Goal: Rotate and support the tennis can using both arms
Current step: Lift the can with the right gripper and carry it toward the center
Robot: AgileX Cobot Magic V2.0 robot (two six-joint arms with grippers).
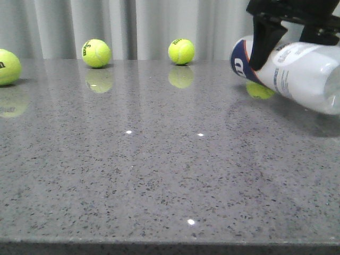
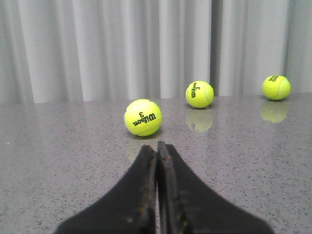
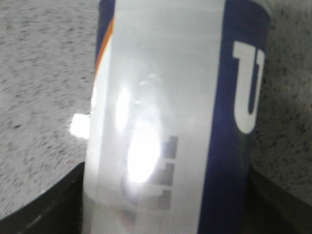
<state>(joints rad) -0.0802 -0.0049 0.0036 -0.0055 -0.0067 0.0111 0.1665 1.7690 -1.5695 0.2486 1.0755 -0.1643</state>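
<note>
The tennis can (image 1: 297,74) is at the far right of the front view, tilted nearly flat, with its navy end pointing left. My right gripper (image 1: 284,50) comes down from above and is shut on its white middle, holding it just above the table. In the right wrist view the can (image 3: 165,112) fills the space between my right gripper's (image 3: 163,214) black fingers (image 3: 48,209). My left gripper (image 2: 157,148) shows only in the left wrist view; it is shut and empty, low over the table, far from the can.
Tennis balls lie along the back of the grey speckled table (image 1: 159,175): one at the left edge (image 1: 5,67), two further right (image 1: 96,53) (image 1: 181,51), and one behind the can (image 1: 260,90). One ball (image 2: 143,117) lies just ahead of the left gripper. A curtain hangs behind.
</note>
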